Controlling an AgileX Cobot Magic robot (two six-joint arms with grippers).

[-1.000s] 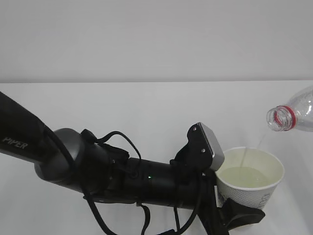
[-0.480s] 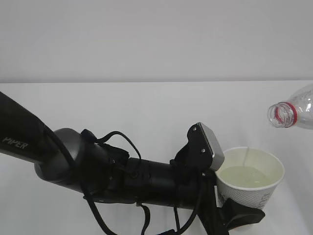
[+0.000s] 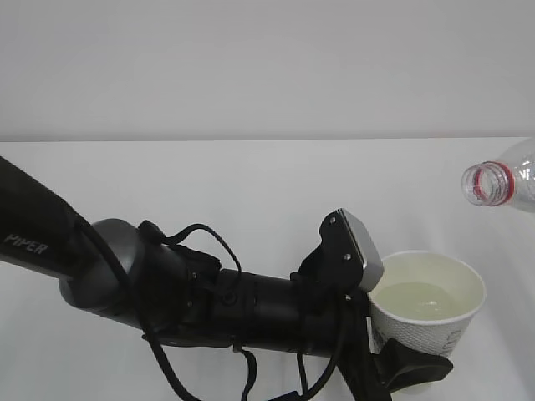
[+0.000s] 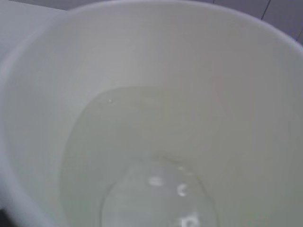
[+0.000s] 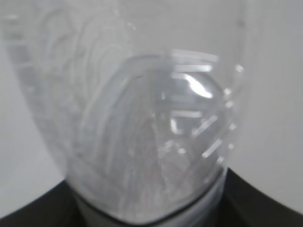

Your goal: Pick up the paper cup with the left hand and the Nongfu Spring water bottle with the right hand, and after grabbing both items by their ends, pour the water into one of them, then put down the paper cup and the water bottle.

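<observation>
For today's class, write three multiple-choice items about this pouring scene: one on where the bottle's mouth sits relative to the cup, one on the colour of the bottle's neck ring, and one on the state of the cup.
1. Where is the mouth of the water bottle relative to the paper cup in the exterior view?
A. Above the cup, toward its right
B. Pushed inside the cup
C. Below the cup

2. What colour is the ring round the bottle's neck?
A. Blue
B. Red
C. Yellow

3. What state is the paper cup in?
A. Empty and lying on its side
B. Upside down
C. Upright with water in it

Answers: 1 A, the mouth hangs in the air higher than the rim, clear of it. 2 B, a red band circles the open mouth. 3 C, the left wrist view looks down onto liquid pooled inside, and the left hand grips the cup upright.
</observation>
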